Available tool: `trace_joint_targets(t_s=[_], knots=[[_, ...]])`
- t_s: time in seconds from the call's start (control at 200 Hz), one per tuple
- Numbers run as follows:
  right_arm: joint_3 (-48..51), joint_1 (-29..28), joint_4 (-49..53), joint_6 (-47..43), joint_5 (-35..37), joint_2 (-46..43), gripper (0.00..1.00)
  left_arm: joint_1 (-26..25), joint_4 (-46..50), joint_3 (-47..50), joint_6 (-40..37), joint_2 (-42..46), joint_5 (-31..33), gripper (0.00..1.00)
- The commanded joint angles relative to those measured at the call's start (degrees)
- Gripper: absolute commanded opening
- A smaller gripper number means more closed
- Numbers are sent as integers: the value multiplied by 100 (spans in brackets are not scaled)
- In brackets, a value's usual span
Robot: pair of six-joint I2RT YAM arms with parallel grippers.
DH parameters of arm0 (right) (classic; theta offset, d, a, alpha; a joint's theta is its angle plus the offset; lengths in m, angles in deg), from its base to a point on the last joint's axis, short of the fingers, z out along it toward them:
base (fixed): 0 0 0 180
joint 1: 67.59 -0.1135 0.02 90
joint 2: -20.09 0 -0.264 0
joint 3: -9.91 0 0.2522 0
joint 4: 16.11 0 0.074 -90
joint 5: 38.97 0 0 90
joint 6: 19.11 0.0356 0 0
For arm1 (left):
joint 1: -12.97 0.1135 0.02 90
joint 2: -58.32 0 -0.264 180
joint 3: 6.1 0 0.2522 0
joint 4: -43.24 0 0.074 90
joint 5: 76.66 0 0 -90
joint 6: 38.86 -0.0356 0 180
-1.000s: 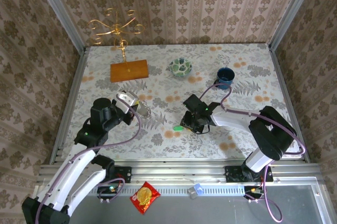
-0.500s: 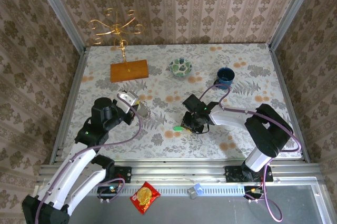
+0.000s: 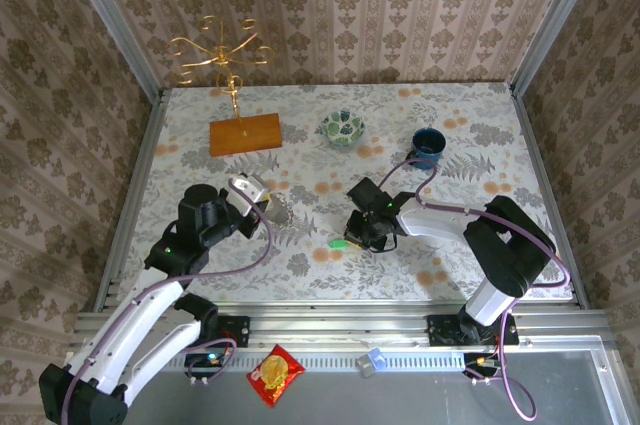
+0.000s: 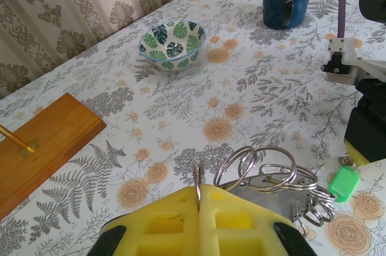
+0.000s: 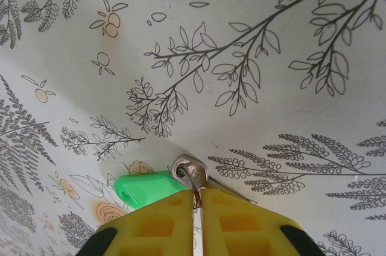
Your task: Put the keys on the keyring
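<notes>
Pinching one thin wire loop between its yellow pads [image 4: 175, 223], the left claw [image 4: 199, 199] is fully closed on the keyring [image 4: 265, 177]. The keyring is a bunch of overlapping silvery loops that fans out to the right of the pads, over the flowered desk [image 4: 271, 81]. Whether the loops rest on the desk or hang clear of it I cannot tell. From above, this claw [image 3: 257, 195] sits left of the desk's middle, with the keyring [image 3: 272, 211] at its tip.

The right claw [image 5: 198, 202] is closed as well, its pads meeting on the metal end of a key [image 5: 148, 188]. The key's green head sticks out to the left of the pads, close against the desk. In the top view the right claw [image 3: 363, 235] is near the desk's middle, pointing left toward the other claw, and the key [image 3: 340, 243] shows as a green spot on its left side. The two claws are near each other but apart. The left wrist view shows the key [image 4: 344, 184] just beside the rightmost loops, under the black body of the right arm [image 4: 368, 129]. Key and loops do not touch.

Farther back stand a patterned bowl [image 3: 342, 127] and a blue mug [image 3: 428, 145], well apart from the claws. A wooden board [image 3: 245, 133] lies at the back left, with a gold stand [image 3: 218, 50] rising behind it. A red-and-yellow packet [image 3: 275, 375] lies on the near ledge between the arm bases.
</notes>
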Motion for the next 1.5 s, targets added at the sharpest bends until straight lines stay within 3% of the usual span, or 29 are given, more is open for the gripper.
trace_joint_targets(t_s=[0.0,0.375,0.685,1.085,1.29,1.495], knots=[[-142,28,-14,-52,-66,56,7,-47,-130,-242,-131,5,13,0],[-202,31,53,-210,-24,-42,1,-97,-97,-242,-169,-4,76,0],[-566,23,1057,-1079,153,-151,0,-135,-105,-234,-186,-31,79,0],[-954,25,1005,-1359,37,376,0,-151,-42,-233,-234,-66,96,0],[-1054,23,1278,-1321,350,340,25,-165,-31,-242,-254,-66,112,0],[-1167,7,1672,-1054,714,348,32,-168,-86,-207,-263,-92,130,0]])
